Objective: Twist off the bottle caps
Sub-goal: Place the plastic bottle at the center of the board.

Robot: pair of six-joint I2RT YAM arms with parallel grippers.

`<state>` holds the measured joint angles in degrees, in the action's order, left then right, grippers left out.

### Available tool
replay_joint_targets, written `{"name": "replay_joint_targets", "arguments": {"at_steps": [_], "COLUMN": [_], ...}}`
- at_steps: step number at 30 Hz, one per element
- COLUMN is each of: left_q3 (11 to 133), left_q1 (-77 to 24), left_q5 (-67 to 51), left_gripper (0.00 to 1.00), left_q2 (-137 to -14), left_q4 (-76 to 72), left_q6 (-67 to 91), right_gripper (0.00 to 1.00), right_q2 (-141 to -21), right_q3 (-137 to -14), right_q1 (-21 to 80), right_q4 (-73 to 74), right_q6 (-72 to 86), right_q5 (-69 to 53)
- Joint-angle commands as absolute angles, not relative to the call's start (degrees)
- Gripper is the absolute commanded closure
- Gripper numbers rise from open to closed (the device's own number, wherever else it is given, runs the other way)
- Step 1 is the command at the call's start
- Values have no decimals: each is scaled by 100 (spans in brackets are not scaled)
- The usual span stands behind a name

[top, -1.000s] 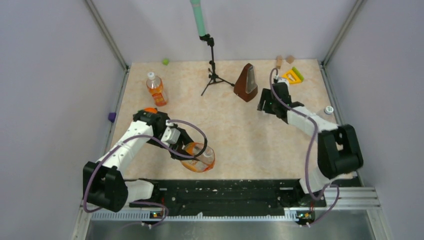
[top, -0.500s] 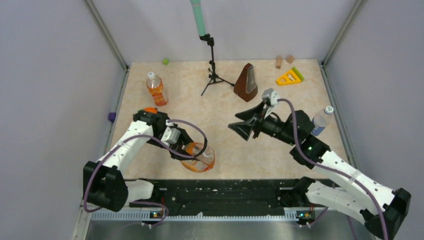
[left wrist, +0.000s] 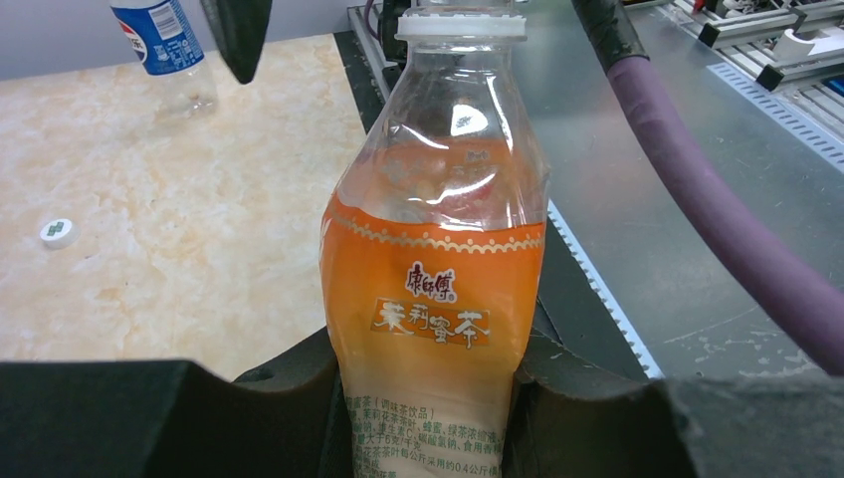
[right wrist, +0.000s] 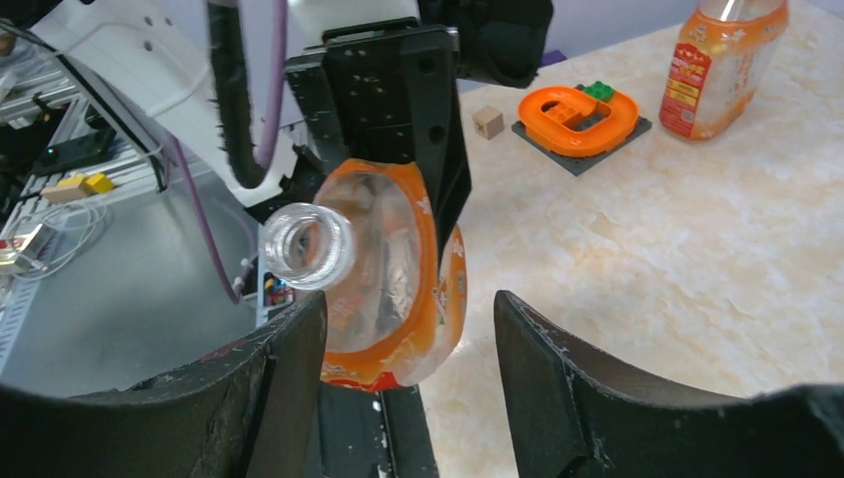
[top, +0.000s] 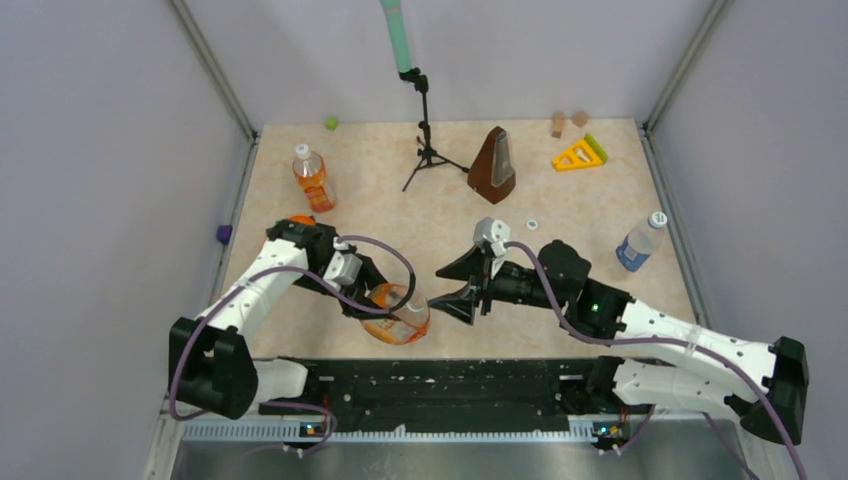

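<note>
My left gripper point(top: 374, 301) is shut on the squat orange bottle point(top: 402, 318), tilted above the table's near edge. In the left wrist view the fingers clamp the lower body of this bottle point(left wrist: 435, 289). Its mouth point(right wrist: 307, 244) is open, with no cap on it. My right gripper point(top: 452, 285) stands open just right of that bottle, pointing at it, nothing between its fingers point(right wrist: 557, 368). One loose white cap point(top: 532, 224) lies on the table. The slim orange bottle point(top: 312, 180) and the blue-label bottle point(top: 638, 243) stand capped.
A brown metronome point(top: 493, 163) and a tripod point(top: 426, 140) stand at the back. A yellow wedge point(top: 580, 154) and wooden blocks point(top: 558, 123) sit back right. An orange toy piece point(right wrist: 577, 115) lies by the left arm. Black rail point(top: 450, 385) runs along the near edge.
My right arm swung from beside the metronome down and left to face the held bottle. A white cap now shows on the table where it was. The left arm stayed still.
</note>
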<state>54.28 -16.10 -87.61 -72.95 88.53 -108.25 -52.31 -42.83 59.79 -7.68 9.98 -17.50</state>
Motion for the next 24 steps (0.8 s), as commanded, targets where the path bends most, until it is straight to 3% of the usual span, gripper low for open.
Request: {"name": "replay_joint_targets", "arguments": {"at_steps": [1, 16, 22, 23, 24], "left_q3": [5457, 5440, 5447, 5449, 5449], "left_q1": [-1573, -1556, -1554, -1556, -1553], "left_q5": [-9605, -9610, -9607, -9608, -9607], "left_gripper": [100, 100, 100, 100, 100], "left_q2": [-7371, -7457, -7449, -7459, -7468], "left_q4": [9102, 9101, 9103, 9104, 9105], "left_q6": [-10954, -10961, -10957, -10952, -10944], "right_gripper": [38, 40, 52, 56, 68], "right_q2": [-5281, -5903, -6047, -6047, -6048], "right_q3": [-4312, -4540, -4588, -4576, -4568], "right_q1": [6247, 6513, 6515, 6517, 6514], "right_q4": [-1265, -2144, -2291, -2323, -2343], "right_q6": [836, 957, 941, 945, 959], "right_q5": [-1796, -1866, -1845, -1850, -1846]}}
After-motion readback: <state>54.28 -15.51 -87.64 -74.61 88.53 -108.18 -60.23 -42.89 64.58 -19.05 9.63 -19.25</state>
